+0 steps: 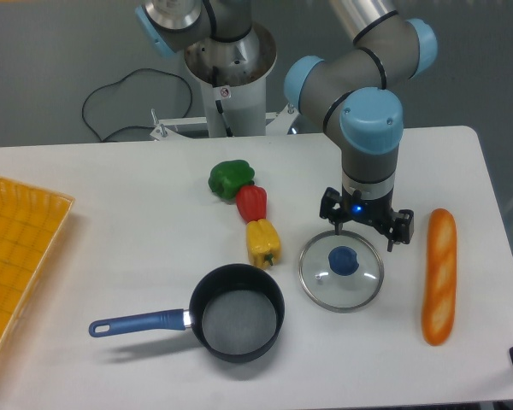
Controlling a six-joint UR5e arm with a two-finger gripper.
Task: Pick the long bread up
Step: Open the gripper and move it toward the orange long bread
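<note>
The long, slim, glossy orange-golden baguette-shaped bread (439, 276) lies flat near the right edge of the white table (111, 256), running roughly front-to-back, nothing on it. The black two-finger gripper (365, 229) hangs over the far rim of the round glass lid w/ blue knob (341, 270), just left of the loaf and not touching it. Fingers are visible below the wrist from this angle, spread wide open; nothing visibly held.

Risks, as I judge them:
- Lid sits just beside the loaf. A low sideways move to the right could clip the lid rim or knob and shove it into the bread.
- Loaf is glossy and rounded, so it prob. slips or rolls if pinched off-centre or along its length. Wrist is already turned so the fingers close across the narrow width.
- Grabbing near one end → the long body tips and sags out.
- Bread is close to the table edge; a nudge outward may push it off.

Yellow bell pepper (263, 243), red pepper (251, 202), green pepper (231, 178) and black saucepan w/ blue handle (237, 323) are well apart, no threat.
</note>
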